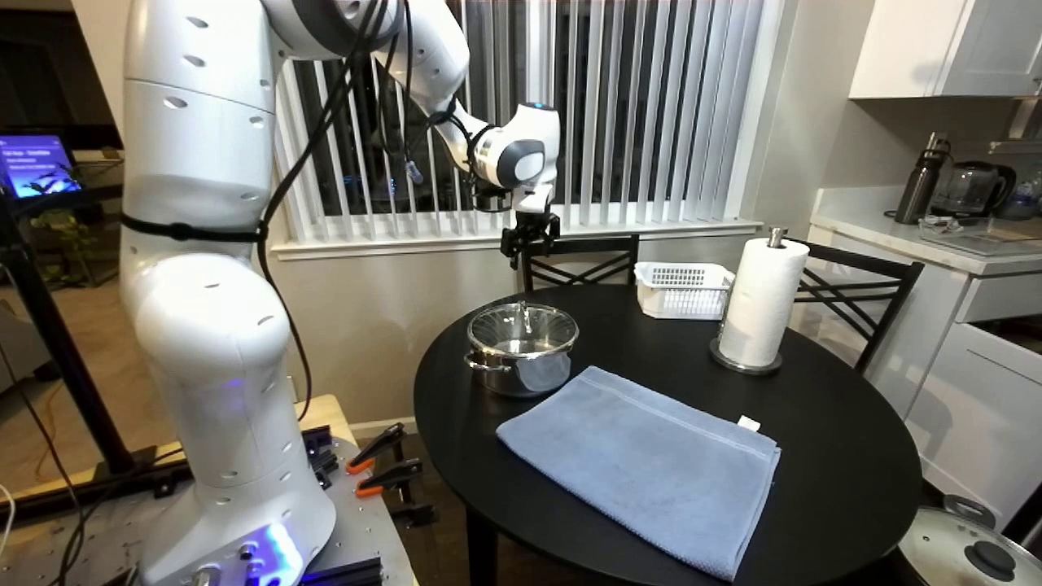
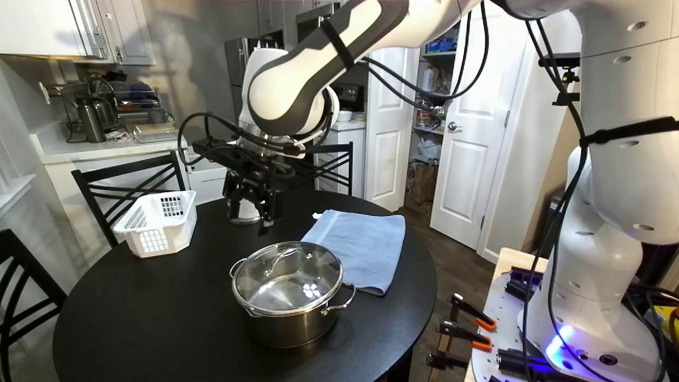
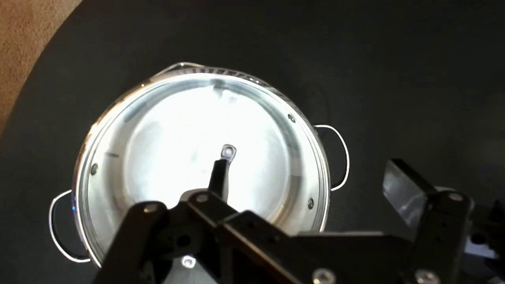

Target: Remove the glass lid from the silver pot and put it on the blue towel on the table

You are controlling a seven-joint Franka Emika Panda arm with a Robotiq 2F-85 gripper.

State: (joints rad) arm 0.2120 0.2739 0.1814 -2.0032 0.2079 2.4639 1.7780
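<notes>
One silver pot (image 2: 292,326) under its glass lid (image 2: 288,278), one white basket (image 2: 180,231), pincer (image 3: 307,169) spread wide

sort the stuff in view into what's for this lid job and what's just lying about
For the job:
silver pot
glass lid, on the pot
blue towel
table, under pot and towel
gripper, open

Just lying about:
white basket, on the table
paper towel roll, on the table
dark flask, off the table

Glass lid (image 2: 289,277) on silver pot (image 2: 294,328), blue towel (image 1: 643,468) flat on table (image 1: 847,472)
</notes>
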